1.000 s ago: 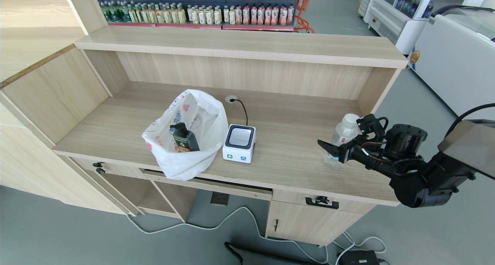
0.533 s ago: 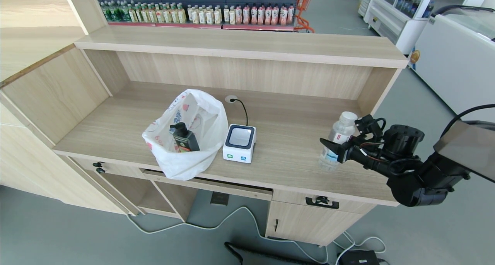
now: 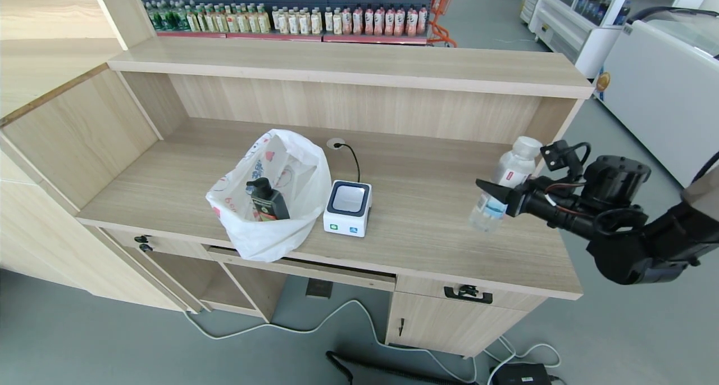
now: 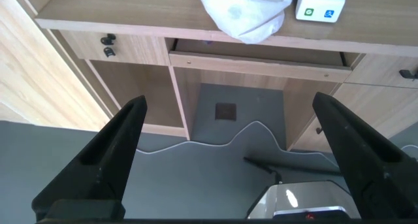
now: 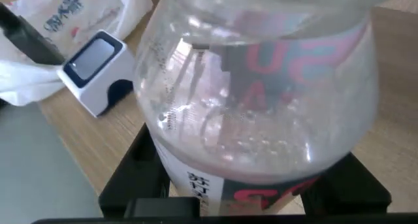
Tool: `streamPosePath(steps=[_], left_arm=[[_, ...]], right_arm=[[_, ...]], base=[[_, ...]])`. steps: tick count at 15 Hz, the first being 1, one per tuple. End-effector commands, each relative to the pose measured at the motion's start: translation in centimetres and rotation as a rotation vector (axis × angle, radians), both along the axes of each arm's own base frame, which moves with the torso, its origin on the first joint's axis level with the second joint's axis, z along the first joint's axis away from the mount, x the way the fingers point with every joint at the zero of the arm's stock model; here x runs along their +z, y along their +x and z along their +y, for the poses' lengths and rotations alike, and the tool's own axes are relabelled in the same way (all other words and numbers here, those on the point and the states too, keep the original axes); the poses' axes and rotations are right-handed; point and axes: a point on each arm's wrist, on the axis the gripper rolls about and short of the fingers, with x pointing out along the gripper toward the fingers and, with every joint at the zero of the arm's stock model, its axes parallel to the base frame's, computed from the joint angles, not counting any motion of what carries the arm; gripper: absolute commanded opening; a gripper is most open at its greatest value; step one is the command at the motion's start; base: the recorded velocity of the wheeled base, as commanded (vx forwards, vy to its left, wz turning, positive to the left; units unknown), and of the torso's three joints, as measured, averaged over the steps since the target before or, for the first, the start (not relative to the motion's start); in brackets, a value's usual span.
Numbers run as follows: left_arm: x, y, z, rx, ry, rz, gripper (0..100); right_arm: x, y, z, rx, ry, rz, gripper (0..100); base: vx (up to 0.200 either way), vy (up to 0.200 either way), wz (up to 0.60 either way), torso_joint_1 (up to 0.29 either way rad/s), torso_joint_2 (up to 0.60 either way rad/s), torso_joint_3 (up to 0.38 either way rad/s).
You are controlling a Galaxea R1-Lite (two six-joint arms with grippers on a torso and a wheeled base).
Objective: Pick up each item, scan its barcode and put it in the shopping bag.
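Carrying the bottle to the scanner looks to us like the step in hand. In the head view our right gripper pinches the bottle by its middle at the right end of the counter. The bottle is tilted and, we judge, lifted clear of the wood. This view gives us the whole route. The scanner stands well to the left with its window facing up, just beside the bag, which already holds a dark bottle. We should carry the bottle across above the counter and turn the label down over the window.

The left wrist view adds our left gripper, spread wide below the counter's edge, with the bag and scanner above it.

The right wrist view brings the bottle close, with dark fingers pressed on either side of it. Its label print is visible, but we cannot pick out a barcode. The clear plastic may slip, so we should turn it slowly.
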Motion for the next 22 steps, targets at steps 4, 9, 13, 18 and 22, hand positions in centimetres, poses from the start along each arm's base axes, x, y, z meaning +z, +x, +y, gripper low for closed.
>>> streamPosePath(steps=[4,9,13,18,22], left_arm=[[0.0,0.0,0.0,0.000,0.000,0.000,100],[0.0,0.0,0.0,0.000,0.000,0.000,100],[0.0,0.0,0.0,0.000,0.000,0.000,100],[0.0,0.0,0.0,0.000,0.000,0.000,100],[0.0,0.0,0.0,0.000,0.000,0.000,100]], right_arm=[[13.3,-11.3,-0.2,0.385,0.262,0.152,0],[15.2,-17.0,1.9,0.703,0.264,0.238,0],[16.9,-19.6,4.5,0.862,0.269,0.242,0],[18.5,-23.0,5.6,1.001,0.302,0.296,0],[19.2,-24.6,5.1,1.064,0.288,0.308,0]], base=[[0.000,0.000,0.00,0.000,0.00,0.000],[0.000,0.000,0.00,0.000,0.00,0.000],[0.000,0.000,0.00,0.000,0.00,0.000],[0.000,0.000,0.00,0.000,0.00,0.000],[0.000,0.000,0.00,0.000,0.00,0.000]])
